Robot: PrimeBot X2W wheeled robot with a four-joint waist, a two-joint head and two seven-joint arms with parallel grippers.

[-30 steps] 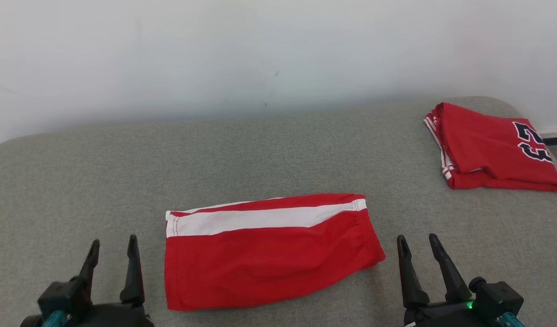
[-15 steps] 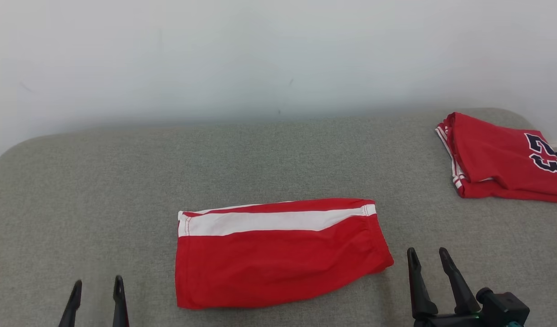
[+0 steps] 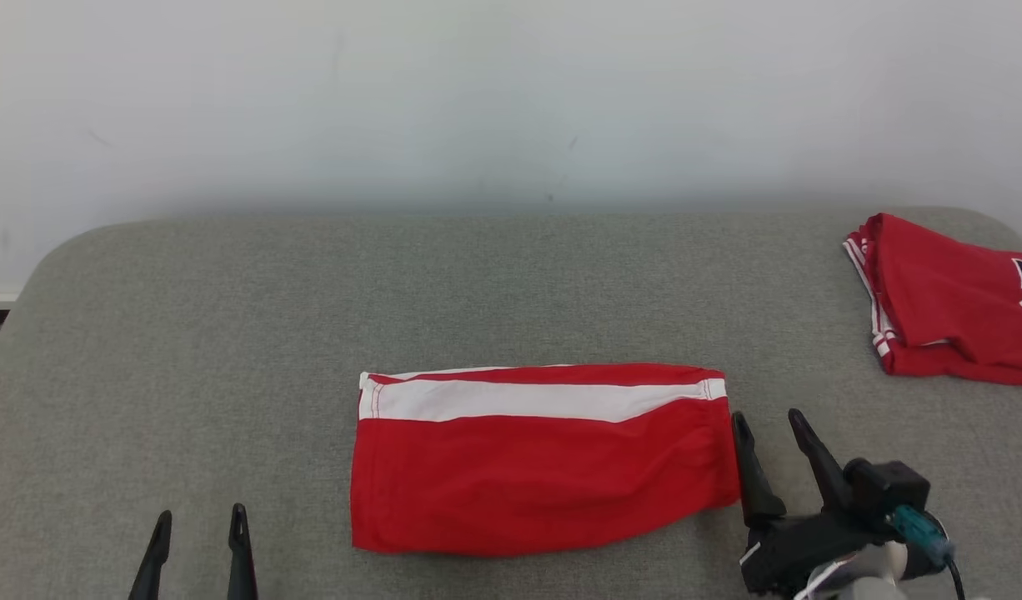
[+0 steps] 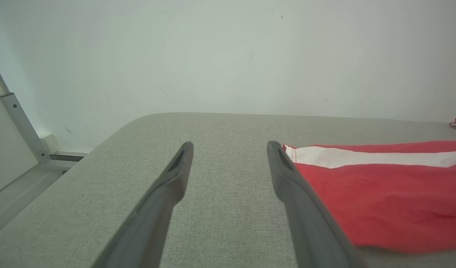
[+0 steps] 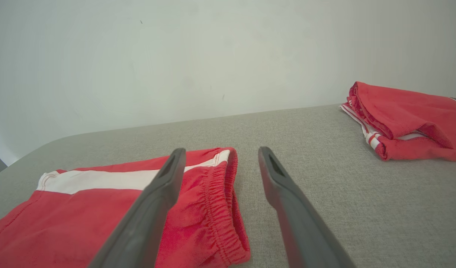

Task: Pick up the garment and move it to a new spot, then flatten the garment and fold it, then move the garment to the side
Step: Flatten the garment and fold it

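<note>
The garment is a pair of red shorts with a white stripe, lying folded and flat in the middle of the grey padded table. My right gripper stands open at the garment's right end, its left finger by the gathered waistband and above the cloth. Nothing is between its fingers. My left gripper is open near the front edge, well to the left of the garment's hem, with bare table between its fingers. In the left wrist view the garment lies to the right of my fingers.
A second folded red garment with white trim and a dark number lies at the table's far right corner. A white wall runs behind the table. The table's rounded left edge drops off towards a metal rail.
The head camera has shifted, so the whole picture slid right. My right gripper has come in against the garment's right end. My left gripper has drawn back, lower in view and farther from the garment.
</note>
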